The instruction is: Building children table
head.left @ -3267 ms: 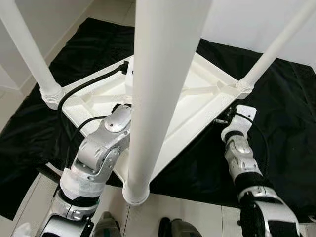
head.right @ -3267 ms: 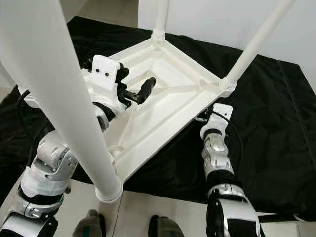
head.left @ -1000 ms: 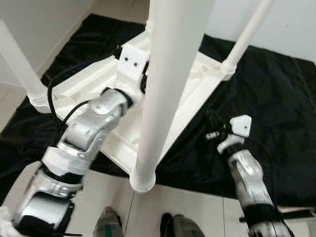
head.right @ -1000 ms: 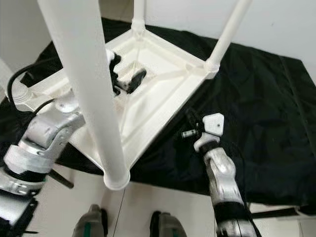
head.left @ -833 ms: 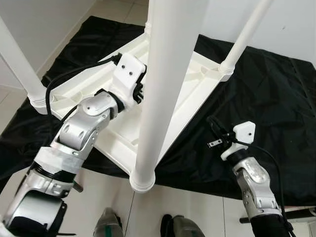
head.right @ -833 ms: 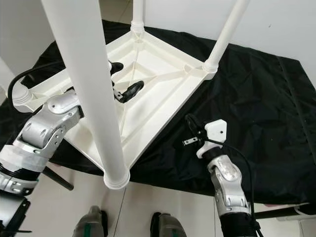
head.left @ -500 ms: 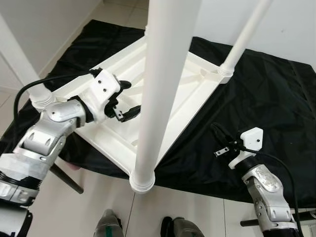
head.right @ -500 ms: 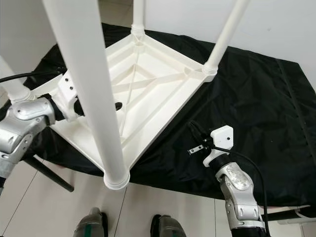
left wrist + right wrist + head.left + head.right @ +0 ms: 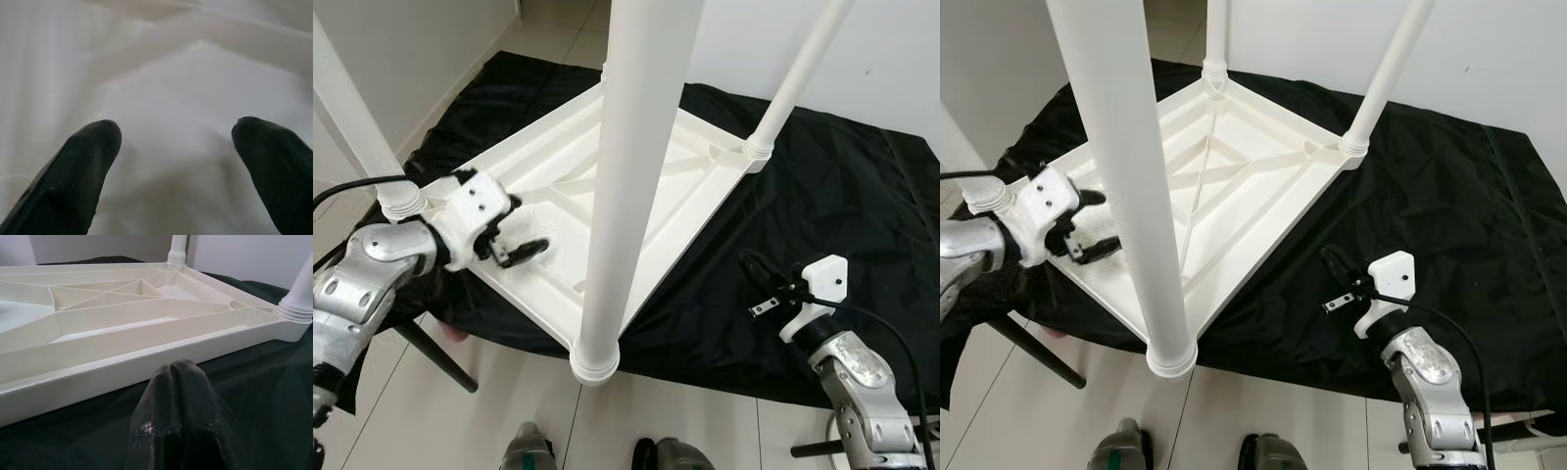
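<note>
table [image 9: 1263,186]: white plastic kids' table flipped upside down on the black sheet [image 9: 1449,215], underside facing up. You can see the moulded ribs crossing diagonally inside a raised rim.
legs: four round white ones standing straight up from the corners. The near leg [image 9: 1126,186] is huge in the head views and ends in a ringed collar at the near corner, which pokes just past the sheet over the tile floor [image 9: 1038,411]. The right leg [image 9: 1386,73] and far leg [image 9: 1217,29] sit in the same kind of ringed sockets.
left gripper [image 9: 514,245]: over the table's left edge, next to the left corner leg [image 9: 357,117], black fingers spread wide with nothing between them; its wrist view is just white plastic up close.
right gripper [image 9: 1337,274]: hovering over the sheet, clear of the table's right-hand edge, fingers [image 9: 178,396] pressed together and empty, pointing at the rim.
robot's feet [image 9: 1121,450]: on the tiles at the near edge.
</note>
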Tool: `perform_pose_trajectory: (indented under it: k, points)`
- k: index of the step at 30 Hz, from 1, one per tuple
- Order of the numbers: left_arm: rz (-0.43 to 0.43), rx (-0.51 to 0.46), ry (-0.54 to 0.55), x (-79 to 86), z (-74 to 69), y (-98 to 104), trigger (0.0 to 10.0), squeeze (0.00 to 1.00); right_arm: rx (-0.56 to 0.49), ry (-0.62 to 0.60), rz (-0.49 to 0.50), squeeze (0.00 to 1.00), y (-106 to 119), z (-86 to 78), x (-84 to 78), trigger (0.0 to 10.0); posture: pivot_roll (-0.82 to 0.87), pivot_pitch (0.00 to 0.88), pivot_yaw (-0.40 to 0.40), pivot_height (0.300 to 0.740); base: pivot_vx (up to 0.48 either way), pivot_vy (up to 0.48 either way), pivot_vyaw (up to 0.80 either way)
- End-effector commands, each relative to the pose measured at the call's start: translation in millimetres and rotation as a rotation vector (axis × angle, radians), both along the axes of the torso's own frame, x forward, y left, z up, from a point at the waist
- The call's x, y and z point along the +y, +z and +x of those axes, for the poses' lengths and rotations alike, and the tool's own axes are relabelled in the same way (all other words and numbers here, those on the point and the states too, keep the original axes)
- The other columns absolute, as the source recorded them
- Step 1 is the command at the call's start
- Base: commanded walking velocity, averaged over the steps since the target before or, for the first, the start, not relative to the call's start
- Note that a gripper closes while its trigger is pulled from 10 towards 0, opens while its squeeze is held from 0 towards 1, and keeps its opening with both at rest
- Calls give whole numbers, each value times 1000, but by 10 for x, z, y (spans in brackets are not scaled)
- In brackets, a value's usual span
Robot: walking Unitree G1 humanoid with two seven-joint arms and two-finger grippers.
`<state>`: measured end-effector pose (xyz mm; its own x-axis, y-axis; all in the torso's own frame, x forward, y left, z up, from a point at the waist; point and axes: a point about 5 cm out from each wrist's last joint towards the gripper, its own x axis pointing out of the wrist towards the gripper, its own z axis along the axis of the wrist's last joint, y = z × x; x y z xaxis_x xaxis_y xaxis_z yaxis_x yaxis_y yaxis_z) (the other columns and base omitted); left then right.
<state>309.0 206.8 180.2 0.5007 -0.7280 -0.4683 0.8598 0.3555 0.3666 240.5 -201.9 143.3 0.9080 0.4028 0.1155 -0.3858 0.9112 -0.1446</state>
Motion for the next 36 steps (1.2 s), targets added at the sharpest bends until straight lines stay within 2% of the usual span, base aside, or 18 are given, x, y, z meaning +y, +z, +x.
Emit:
perform_pose_trajectory:
  k: [1,12,19,23,24,27,36]
  points:
    - [93,186,-273,-46,-167,-93,10000,0,18,-8,-1,0,-7,-20,-32,10000,112,63,-58,740,0,0,0]
    - [154,179,-336,-50,-184,-103,10000,0,20,-9,-10,0,7,-2,-52,10000,121,47,-42,740,0,0,0]
    - [153,101,-353,-205,-22,-104,10000,0,3,-16,-20,0,47,32,-52,10000,98,35,-10,740,0,0,0]
    - [150,92,-360,-235,19,-100,10000,0,1,-19,-19,0,51,27,-49,10000,95,34,-6,740,0,0,0]
    - [149,79,-378,-309,106,-104,10000,0,-3,-27,-20,0,50,4,-40,10000,74,28,23,740,0,0,0]
    - [146,83,-394,-357,154,-113,10000,0,-6,-32,-20,0,53,-12,-35,10000,66,25,40,740,0,0,0]
    - [168,111,-429,-373,181,-157,10000,0,-13,-38,-22,0,60,-29,-21,10000,52,27,67,740,0,0,0]
